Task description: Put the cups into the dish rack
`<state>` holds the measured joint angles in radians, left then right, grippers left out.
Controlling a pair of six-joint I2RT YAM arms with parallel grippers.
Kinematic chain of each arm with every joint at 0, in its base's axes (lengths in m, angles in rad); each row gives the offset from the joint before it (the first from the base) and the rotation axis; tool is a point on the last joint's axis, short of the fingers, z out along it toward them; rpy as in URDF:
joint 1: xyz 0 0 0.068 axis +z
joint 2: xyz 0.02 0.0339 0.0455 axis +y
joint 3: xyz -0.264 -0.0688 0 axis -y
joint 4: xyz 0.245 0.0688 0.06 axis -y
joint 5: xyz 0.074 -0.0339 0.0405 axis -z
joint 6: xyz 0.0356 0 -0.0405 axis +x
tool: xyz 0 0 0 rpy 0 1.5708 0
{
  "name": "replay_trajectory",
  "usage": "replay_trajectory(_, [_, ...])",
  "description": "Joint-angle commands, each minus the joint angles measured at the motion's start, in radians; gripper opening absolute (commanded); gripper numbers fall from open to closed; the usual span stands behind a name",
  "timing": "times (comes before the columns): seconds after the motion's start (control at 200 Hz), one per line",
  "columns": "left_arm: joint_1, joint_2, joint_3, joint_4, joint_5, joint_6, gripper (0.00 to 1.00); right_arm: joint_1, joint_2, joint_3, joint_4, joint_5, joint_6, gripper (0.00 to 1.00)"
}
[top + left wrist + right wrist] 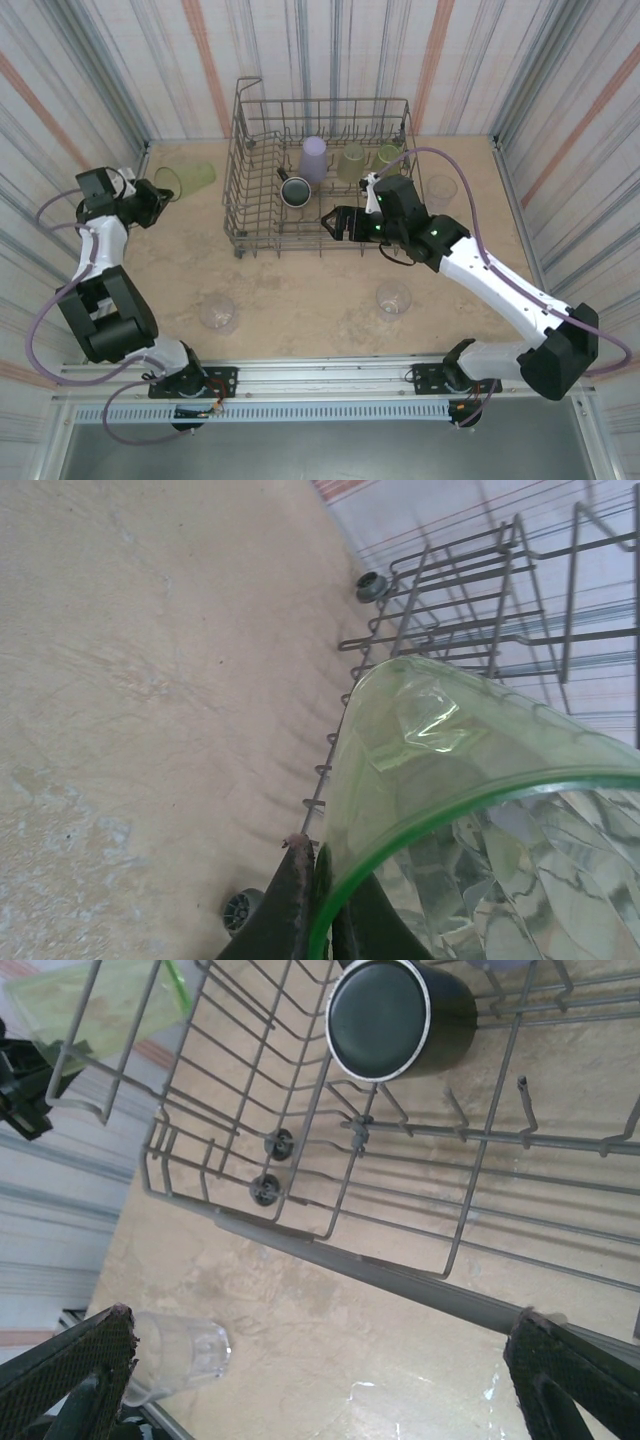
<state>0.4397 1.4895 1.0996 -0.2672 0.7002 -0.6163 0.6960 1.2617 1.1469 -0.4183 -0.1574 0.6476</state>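
Note:
The grey wire dish rack (262, 232) stands at the back centre and holds a lavender cup (314, 157) and two yellow-green cups (351, 161) (388, 155). At the far left, my left gripper (163, 192) is shut on the rim of another yellow-green cup (192, 177). In the left wrist view that cup (440, 740) has its rim pinched in the left gripper (325, 870), with the rack (470, 590) beyond. My right gripper (334, 222) hangs open over the rack's front edge (420, 1285), nothing between its fingers (75, 1365). Clear cups stand on the table (218, 313) (394, 298) (440, 189).
A black mug (294, 190) (395, 1015) lies in the rack near its front left. Striped walls close in the table on three sides. A clear cup (185, 1355) shows below the rack's front rail in the right wrist view.

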Motion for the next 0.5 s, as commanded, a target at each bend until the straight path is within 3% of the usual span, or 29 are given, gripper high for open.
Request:
replay_trajectory(0.0, [0.013, -0.041, -0.042, 0.158, 0.113, -0.048, 0.0, 0.019, 0.024, 0.054, -0.035, 0.024, 0.014, 0.99])
replay_trajectory(0.25, [0.027, -0.043, -0.145, 0.408, 0.277, -0.16, 0.0, 0.035, 0.086, 0.101, -0.052, 0.034, 0.021, 0.99])
replay_trajectory(0.496, [0.027, -0.105, -0.171, 0.482, 0.294, -0.172, 0.0, 0.049, 0.14, 0.144, -0.051, 0.029, 0.026, 0.99])
